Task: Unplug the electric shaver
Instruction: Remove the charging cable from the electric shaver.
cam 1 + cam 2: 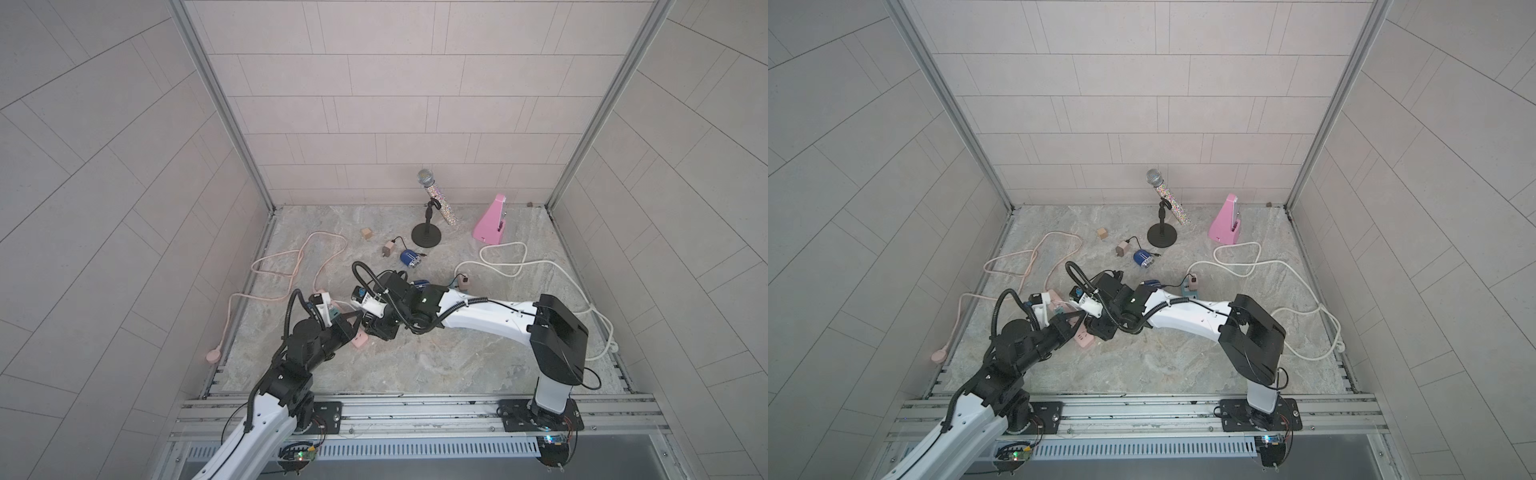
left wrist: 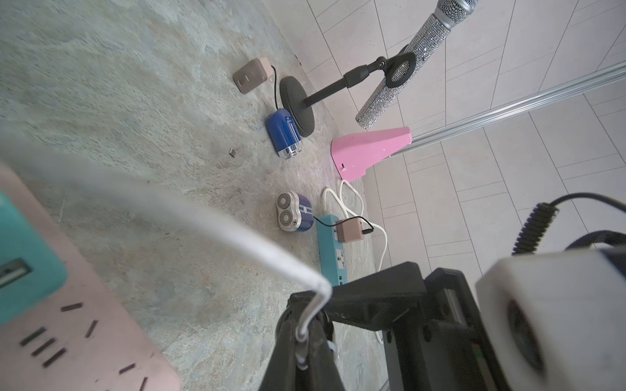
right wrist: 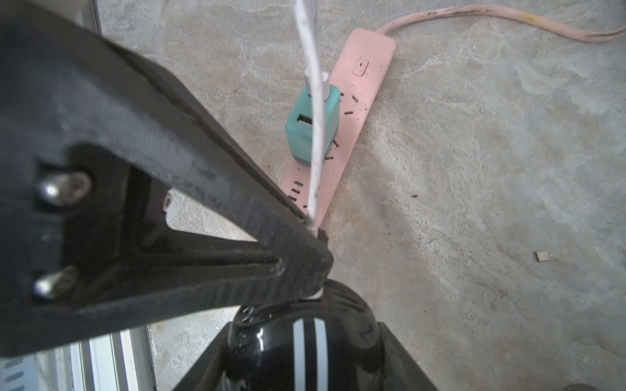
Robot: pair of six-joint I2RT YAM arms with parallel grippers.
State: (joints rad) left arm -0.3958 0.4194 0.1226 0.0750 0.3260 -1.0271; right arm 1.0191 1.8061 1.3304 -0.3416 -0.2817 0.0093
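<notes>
A glossy black electric shaver (image 3: pixel 305 338) with two white stripes sits between the fingers of my right gripper (image 3: pixel 305 362), which is shut on it. My left gripper (image 2: pixel 306 326) is shut on the white cable (image 3: pixel 316 135) right at the shaver's top end. Whether the plug is still seated there is hidden by the fingertips. The cable runs in a slack arch to a teal adapter (image 3: pixel 298 138) plugged into a pink power strip (image 3: pixel 366 67). In both top views the left gripper (image 1: pixel 353 321) and right gripper (image 1: pixel 374 329) meet over the strip (image 1: pixel 360 341).
Two blue shavers (image 2: pixel 283 135) (image 2: pixel 294 213) lie farther back, one wired to a beige adapter on a teal power strip (image 2: pixel 330 257). A microphone on a stand (image 1: pixel 427 239), a pink metronome (image 1: pixel 492 224), a wooden cube (image 1: pixel 366 233), a pink cord (image 1: pixel 291 266) and a white cord (image 1: pixel 519 262) lie around.
</notes>
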